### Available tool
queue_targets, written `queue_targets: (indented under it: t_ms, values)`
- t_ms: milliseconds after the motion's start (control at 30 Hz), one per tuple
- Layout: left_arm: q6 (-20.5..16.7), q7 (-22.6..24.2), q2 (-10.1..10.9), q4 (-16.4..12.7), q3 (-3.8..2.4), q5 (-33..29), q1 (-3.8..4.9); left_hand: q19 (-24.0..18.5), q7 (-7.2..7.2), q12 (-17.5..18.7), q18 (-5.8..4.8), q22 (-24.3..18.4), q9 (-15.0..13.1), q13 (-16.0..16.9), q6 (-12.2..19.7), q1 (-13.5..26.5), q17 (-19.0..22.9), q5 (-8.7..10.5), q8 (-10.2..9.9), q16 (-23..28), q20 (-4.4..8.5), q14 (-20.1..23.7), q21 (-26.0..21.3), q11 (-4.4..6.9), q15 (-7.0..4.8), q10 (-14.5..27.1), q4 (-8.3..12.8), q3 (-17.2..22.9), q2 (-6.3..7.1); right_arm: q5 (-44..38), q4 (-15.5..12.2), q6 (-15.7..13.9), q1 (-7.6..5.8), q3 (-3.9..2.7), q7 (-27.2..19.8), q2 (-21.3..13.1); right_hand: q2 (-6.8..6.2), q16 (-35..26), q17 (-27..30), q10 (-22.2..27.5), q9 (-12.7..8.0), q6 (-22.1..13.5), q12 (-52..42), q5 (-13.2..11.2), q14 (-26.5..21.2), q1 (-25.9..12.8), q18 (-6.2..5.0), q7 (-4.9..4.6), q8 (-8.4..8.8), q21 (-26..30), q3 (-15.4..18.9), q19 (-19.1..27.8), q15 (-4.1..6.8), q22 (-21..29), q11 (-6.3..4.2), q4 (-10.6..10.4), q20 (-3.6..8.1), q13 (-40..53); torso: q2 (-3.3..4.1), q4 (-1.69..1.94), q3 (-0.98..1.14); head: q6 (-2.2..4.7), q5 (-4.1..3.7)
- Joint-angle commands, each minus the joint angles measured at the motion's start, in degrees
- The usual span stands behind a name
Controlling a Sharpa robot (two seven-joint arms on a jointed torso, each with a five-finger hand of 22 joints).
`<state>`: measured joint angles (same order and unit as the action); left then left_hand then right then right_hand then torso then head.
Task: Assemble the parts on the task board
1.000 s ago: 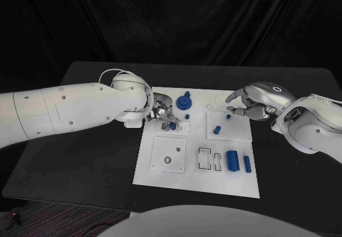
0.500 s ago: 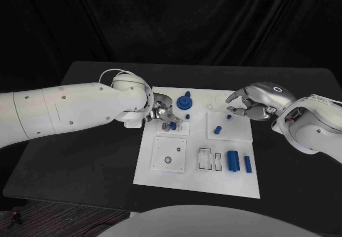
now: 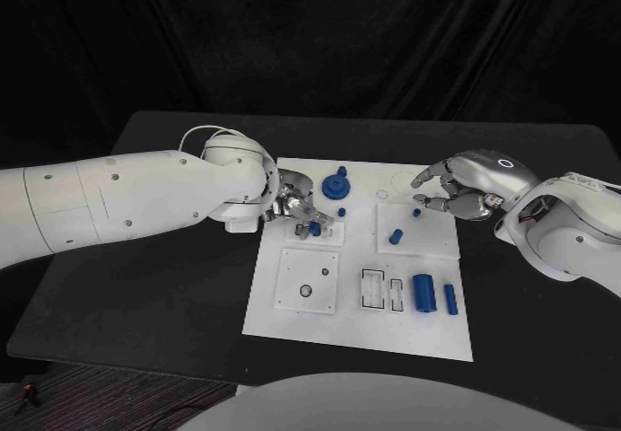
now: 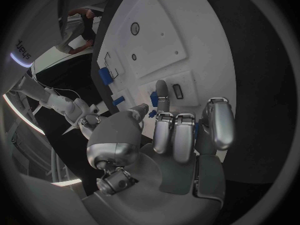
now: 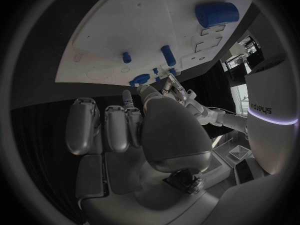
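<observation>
I see my left hand (image 3: 295,208) over the board's (image 3: 324,310) left side, fingers curled above a small blue part (image 3: 315,229) standing in a plate there. My right hand (image 3: 456,190) hovers by the board's far right corner, fingers curled, holding nothing. I count two blue cylinders (image 3: 424,290) lying side by side near the right edge.

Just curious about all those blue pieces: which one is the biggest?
The fat blue cylinder lying near the board's front right, beside a thinner blue rod. It is clearly thicker than every other blue piece.
</observation>
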<state>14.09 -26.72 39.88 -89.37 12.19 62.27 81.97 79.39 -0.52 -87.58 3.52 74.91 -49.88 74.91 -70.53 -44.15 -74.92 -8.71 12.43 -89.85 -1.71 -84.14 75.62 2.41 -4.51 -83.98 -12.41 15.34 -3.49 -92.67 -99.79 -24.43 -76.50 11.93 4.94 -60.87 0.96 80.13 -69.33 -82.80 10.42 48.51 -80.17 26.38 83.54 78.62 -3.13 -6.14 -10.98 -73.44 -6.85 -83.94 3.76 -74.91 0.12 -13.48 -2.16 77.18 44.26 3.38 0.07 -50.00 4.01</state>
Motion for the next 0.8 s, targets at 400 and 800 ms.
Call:
queue_targets:
  t_ms: [400,800]
  values:
    - [-1.69,0.8,0.17,-0.74,-0.03,-0.16,-0.13,0.48,0.3,-0.11,0.29,8.65,-1.34,13.1,-0.16,-2.24,-15.08,-1.44,0.9,-0.15,0.25,-5.86,-0.09,0.6,-0.69,-4.15,0.58,-0.43,-0.42,-0.12,0.17,0.21,0.3,-0.02,1.01,0.08,0.06,-0.22,0.1,0.53,-0.08,0.34,0.45,0.35,2.88,0.5,-0.48,0.07,0.38,0.19,-0.37,-0.1,0.08,-10.28,-0.05,0.1,-0.24,-0.97,0.01,-0.01,0.03,0.0,0.01]
    - [-0.48,0.26,0.55,-1.02,-0.03,-0.16,-0.13,0.58,0.5,0.2,0.29,8.86,-2.76,12.86,0.28,-4.01,-15.08,-7.48,1.3,-0.15,0.52,-5.86,-0.43,0.81,-0.91,-3.99,1.31,-0.43,-1.06,0.04,0.26,0.28,0.48,-0.02,1.01,0.11,0.09,-0.36,0.38,1.03,-0.11,0.37,1.19,0.4,2.83,0.58,-0.53,0.05,0.41,0.43,-0.54,-0.02,0.07,-10.21,-0.03,0.18,-0.25,-1.91,-0.01,-0.01,0.04,0.0,0.05]
